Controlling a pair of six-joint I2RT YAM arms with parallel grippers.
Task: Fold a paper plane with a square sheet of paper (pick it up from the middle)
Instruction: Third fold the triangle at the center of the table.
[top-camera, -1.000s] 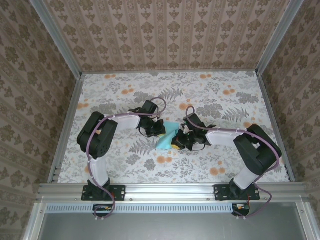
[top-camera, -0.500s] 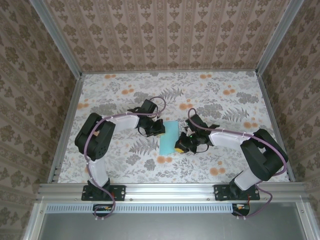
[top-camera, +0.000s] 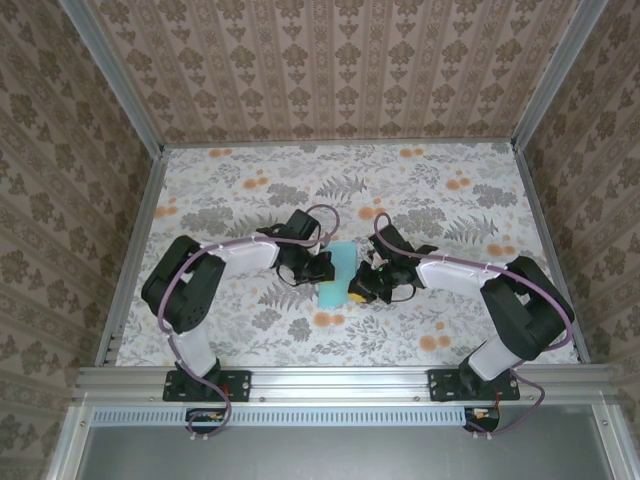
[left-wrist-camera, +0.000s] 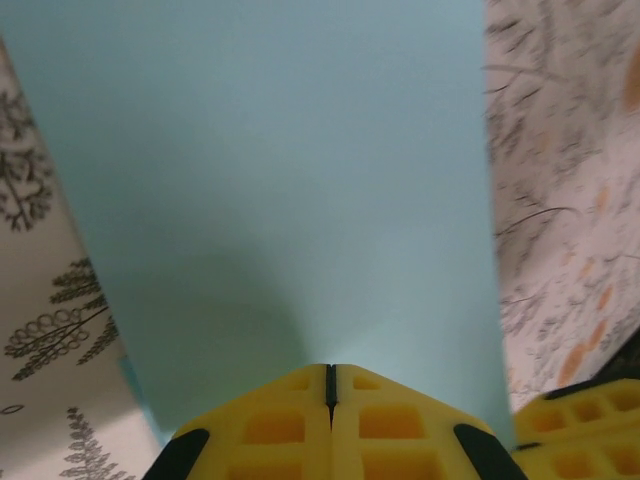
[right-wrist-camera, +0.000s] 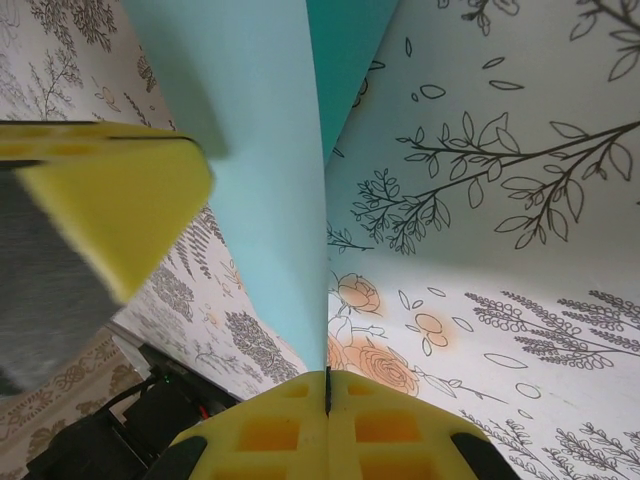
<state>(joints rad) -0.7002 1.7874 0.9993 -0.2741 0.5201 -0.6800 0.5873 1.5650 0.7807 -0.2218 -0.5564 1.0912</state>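
While closed fully, pinching with the right tool (right-wrist-camera: 328, 373) one edge of a turquoise paper (right-wrist-camera: 270, 110), raised on edge straight ahead of its tips. Closed fully too at the left tool (left-wrist-camera: 330, 368), tips against the broad face of that same paper; unclear whether pinching or merely touching. From above: tools nose to nose, paper between, touching both, over the flowered table (top-camera: 250, 190). Counted: two tools, one paper.

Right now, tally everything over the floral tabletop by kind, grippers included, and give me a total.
Thin turquoise-blue paper sheet: 1
Yellow-fingered grippers: 2 (left gripper closed against the sheet, right gripper pinching it)
Total: 3
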